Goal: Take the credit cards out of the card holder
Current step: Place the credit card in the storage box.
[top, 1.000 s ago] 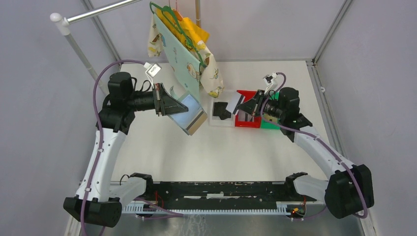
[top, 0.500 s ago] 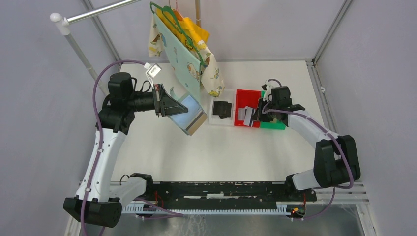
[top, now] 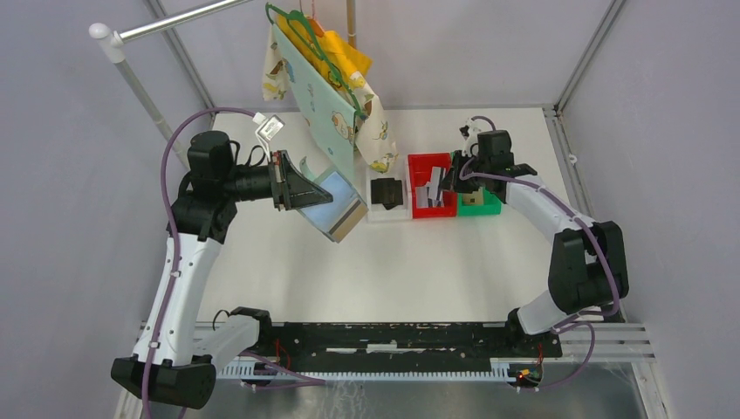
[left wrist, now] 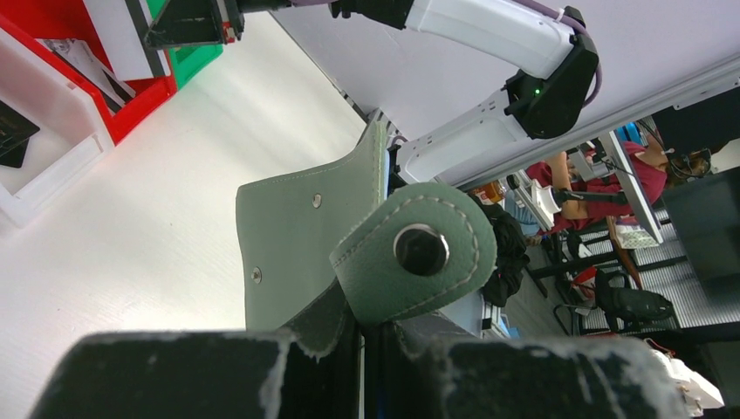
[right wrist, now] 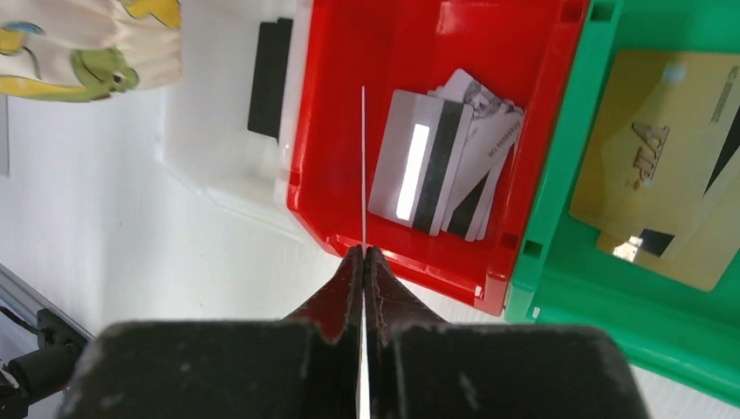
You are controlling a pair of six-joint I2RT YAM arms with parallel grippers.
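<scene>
Right arm is now folding in tighter than a second ago, its elbow drawn nearer the bins and its wrist sitting farther back on the tabletop (top: 393, 271).

From overhead, the right claw (top: 447, 177) is hanging over the seam between the red bin (top: 417, 161) and the green bin (top: 490, 208). The left claw (top: 297, 190) is holding the card holder (top: 336, 208) open in the air, well apart from the bins, with its pale blue lining facing up. A white bin (top: 373, 215) is standing just beside the red one.

On the left wrist camera, the left claw (left wrist: 362, 340) is clamping the grey-green card holder (left wrist: 292, 236) by its lower edge, and the snap tab (left wrist: 419, 253) is curling toward the lens. Across the tabletop, the right claw (left wrist: 188, 22) is gripping a pale credit card (left wrist: 122, 35) with a dark stripe.

On the right wrist camera, the right claw (right wrist: 364, 257) is pinching that credit card (right wrist: 363, 166), which is showing edge-on as a thin white line above the red bin (right wrist: 349, 87). Grey-white cards (right wrist: 436, 161) are lying fanned inside it, and gold cards (right wrist: 654, 148) are lying in the green bin (right wrist: 558, 288).
</scene>
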